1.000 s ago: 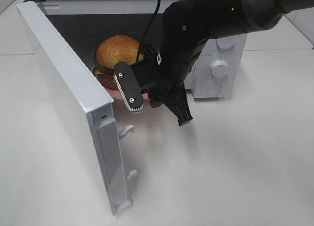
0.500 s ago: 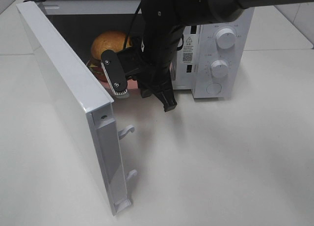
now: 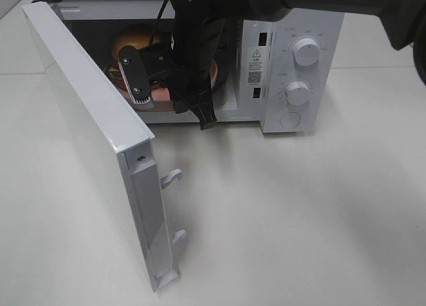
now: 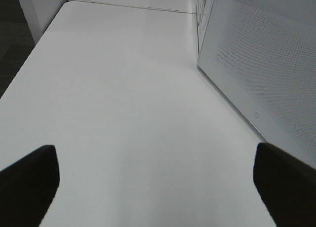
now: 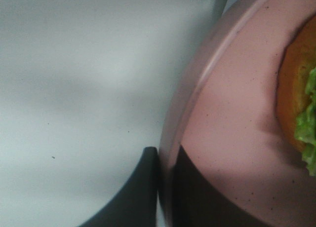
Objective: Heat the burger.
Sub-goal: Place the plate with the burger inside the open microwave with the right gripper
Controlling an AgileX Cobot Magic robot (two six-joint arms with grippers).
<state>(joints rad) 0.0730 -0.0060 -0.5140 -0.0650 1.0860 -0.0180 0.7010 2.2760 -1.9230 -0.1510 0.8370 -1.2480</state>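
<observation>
Burger [image 3: 136, 36] with tan-brown bun, green lettuce and dark filling sits on round pink plate [image 5: 227, 128], much narrower than the plate. Both are inside the open cavity of the white microwave oven [image 3: 299, 60], on the cavity's left side, with the plate's near edge at the cavity mouth. Can't tell if the plate rests on the cavity floor.

Black right arm [image 3: 200, 26] reaches from above into the opening and hides most of the plate in the high view. Right gripper [image 5: 165, 187] is clamped on the plate rim: the wrist view shows a dark finger on either side of the edge, lettuce and bun off to the far side of the plate.

White microwave door [image 3: 86, 120] is swung wide to the left, its two latch hooks exposed on the inner edge. Two round knobs are on the panel right of the cavity.

Left gripper [image 4: 158, 182] has its dark fingertips [image 4: 29, 182] spread wide with nothing between them, over the white table [image 3: 299, 219], near a white panel with a dotted mesh.
</observation>
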